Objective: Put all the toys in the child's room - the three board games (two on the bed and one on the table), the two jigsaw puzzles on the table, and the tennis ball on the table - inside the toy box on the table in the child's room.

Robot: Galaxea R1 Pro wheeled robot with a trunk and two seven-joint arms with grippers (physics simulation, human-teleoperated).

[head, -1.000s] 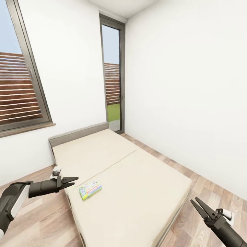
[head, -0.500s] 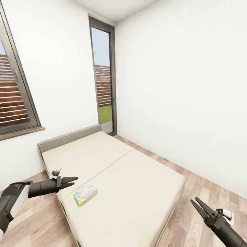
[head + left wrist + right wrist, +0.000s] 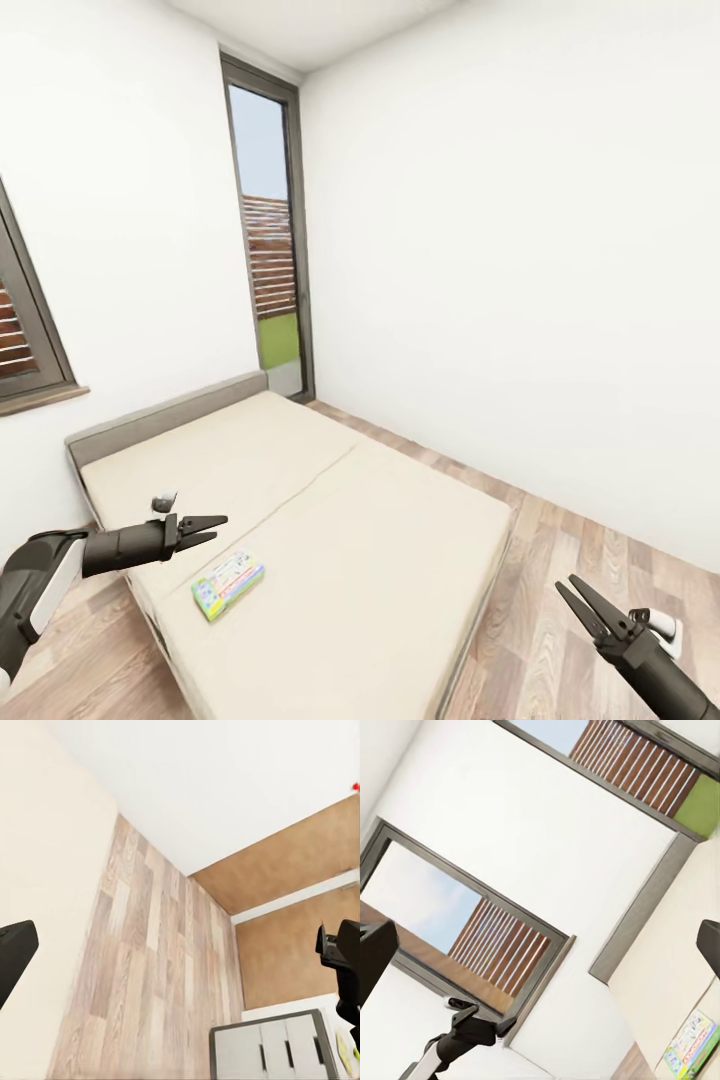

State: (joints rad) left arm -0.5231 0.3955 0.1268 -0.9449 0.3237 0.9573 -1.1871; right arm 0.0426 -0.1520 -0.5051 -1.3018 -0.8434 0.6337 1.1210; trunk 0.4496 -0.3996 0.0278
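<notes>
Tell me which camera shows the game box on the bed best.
The head view: the whole game box lies flat near the bed's edge. The right wrist view catches it cropped at the picture's edge. The left wrist view faces floor and wall.

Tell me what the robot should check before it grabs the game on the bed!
1. Board game in sight, lying flat near the bed's edge: ok.
2. Left gripper empty, hovering above and apart from the game: ok.
3. Left gripper open: ok, its tips stand wide apart.
4. Right gripper empty, fingers slightly parted, off over the wood floor: ok.
5. Second bed game: cannot tell, just one visible.
6. Toy box location: cannot tell.
</notes>
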